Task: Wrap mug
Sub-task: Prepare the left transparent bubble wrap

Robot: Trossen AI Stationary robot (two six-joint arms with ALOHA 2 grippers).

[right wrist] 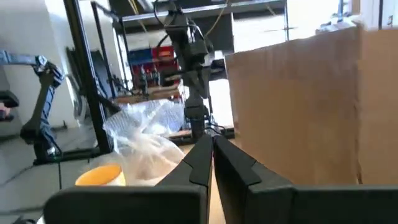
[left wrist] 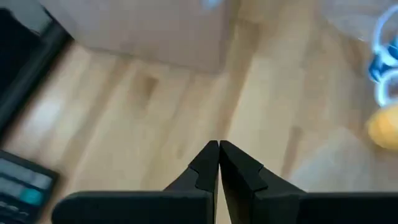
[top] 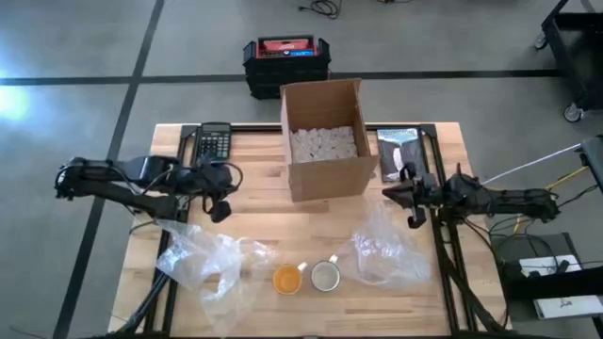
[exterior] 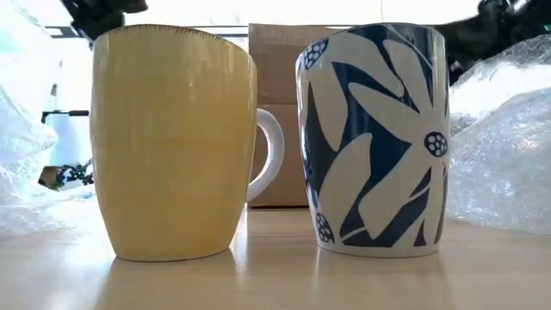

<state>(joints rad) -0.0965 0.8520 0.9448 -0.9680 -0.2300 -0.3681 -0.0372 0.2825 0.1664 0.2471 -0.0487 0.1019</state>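
The left end effector (top: 222, 209) hangs over the left half of the wooden counter (top: 254, 169), its fingers pressed together on nothing, as its wrist view shows. The right end effector (top: 412, 198) hangs to the right of the open cardboard box (top: 325, 141), likewise closed and empty.

Both mugs stand upright at the near edge, side by side and well apart from either end effector: the yellow glazed ceramic mug (top: 287, 279) on the left, the white mug with a blue flower pattern (top: 326, 275) on the right. I judge them hard, fairly heavy, slick and breakable; a pinch across the rim wall or on the handle looks safest.

The wrapping looks light and floppy: a crumpled clear plastic sheet (top: 203, 264) lies near-left, close below the left end effector, and a clear bubble-wrap sheet (top: 386, 250) near-right.
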